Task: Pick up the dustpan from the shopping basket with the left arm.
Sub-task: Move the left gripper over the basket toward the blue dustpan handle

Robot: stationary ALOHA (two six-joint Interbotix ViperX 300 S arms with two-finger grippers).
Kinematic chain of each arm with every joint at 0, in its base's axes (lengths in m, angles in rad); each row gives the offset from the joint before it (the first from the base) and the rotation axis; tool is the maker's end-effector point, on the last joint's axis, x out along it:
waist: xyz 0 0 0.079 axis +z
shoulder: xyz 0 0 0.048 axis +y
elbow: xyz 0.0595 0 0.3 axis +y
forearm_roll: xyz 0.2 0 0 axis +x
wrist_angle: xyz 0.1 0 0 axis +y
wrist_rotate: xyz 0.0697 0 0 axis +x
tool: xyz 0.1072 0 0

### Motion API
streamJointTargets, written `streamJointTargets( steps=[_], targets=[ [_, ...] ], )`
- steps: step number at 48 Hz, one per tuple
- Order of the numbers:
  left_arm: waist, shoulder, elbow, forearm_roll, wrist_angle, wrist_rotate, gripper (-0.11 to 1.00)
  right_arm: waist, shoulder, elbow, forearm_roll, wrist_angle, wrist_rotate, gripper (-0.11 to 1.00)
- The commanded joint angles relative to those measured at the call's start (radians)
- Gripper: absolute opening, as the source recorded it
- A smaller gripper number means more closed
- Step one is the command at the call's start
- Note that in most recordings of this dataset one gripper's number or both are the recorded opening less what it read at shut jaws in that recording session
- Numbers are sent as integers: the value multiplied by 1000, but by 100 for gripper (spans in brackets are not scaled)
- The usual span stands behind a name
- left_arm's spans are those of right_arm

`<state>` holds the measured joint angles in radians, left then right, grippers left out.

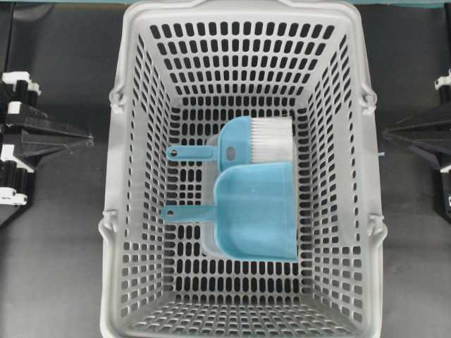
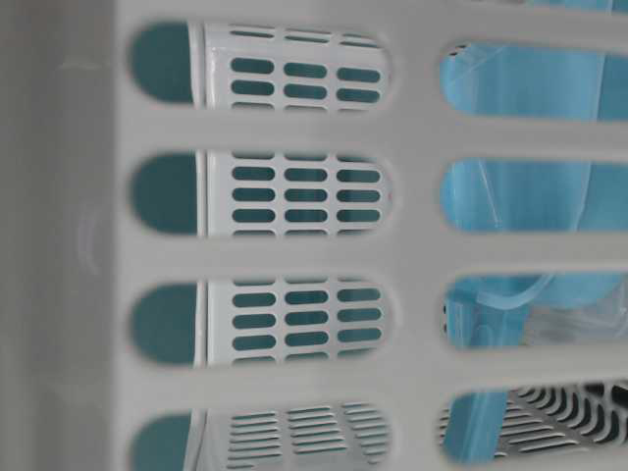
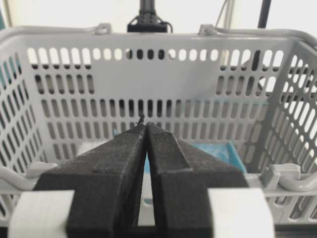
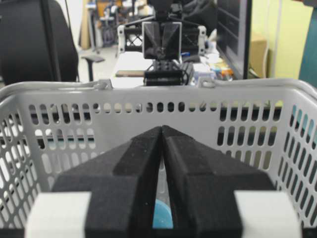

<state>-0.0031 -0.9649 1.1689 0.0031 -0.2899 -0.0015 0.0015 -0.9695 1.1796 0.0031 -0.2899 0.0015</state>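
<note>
Inside the shopping basket, the dustpan points its handle left (both end effectors closed, empty).

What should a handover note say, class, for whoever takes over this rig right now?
Left gripper: shut, empty, outside the shopping basket.
Right gripper: shut, empty, outside the opposite wall.
Dustpan: on top of a clear plastic container in the basket, handle pointing toward the left gripper's side, partly covering the hand brush.
Done: nothing yet.
Left: open the left gripper, reach in, grasp the dustpan and lift it out.
</note>
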Motion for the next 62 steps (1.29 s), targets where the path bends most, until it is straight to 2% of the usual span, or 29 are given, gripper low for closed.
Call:
streamJointTargets(
  steps=[1, 5, 11, 16, 24, 32, 41, 44, 47, 56, 59, 62],
  targets=[
    [2, 11, -41, 41, 49, -15, 6, 3, 9, -18, 3, -6, 14, 0],
    [2, 11, -61, 41, 129, -29, 0, 3, 9, -17, 12, 15, 18, 0],
    [-5, 12, -110, 41, 245, -54, 0, 5, 9, -17, 12, 64, 38, 0],
    [-11, 34, -190, 41, 333, -58, 0, 5, 8, -18, 12, 75, 49, 0],
    [-29, 144, -387, 41, 571, -54, 0, 5, 8, -18, 12, 80, 52, 0],
    [-46, 334, -607, 43, 834, -40, 0, 5, 5, -18, 17, 117, 52, 0],
    [-48, 535, -807, 41, 1032, -17, 0, 5, -9, -18, 17, 149, 52, 1],
    [-49, 594, -857, 43, 1083, -14, 0, 5, -20, -18, 17, 153, 52, 8],
    [-49, 650, -905, 43, 1131, -12, 0, 5, -29, -20, 17, 160, 52, 21],
    [-54, 785, -996, 43, 1241, -12, 2, 5, -52, -25, 17, 190, 52, 70],
    [-60, 815, -1012, 43, 1258, -12, 13, 5, -57, -25, 17, 198, 52, 75],
    [-67, 842, -1023, 41, 1273, -21, 29, 5, -61, -25, 17, 202, 51, 75]
  ],
)
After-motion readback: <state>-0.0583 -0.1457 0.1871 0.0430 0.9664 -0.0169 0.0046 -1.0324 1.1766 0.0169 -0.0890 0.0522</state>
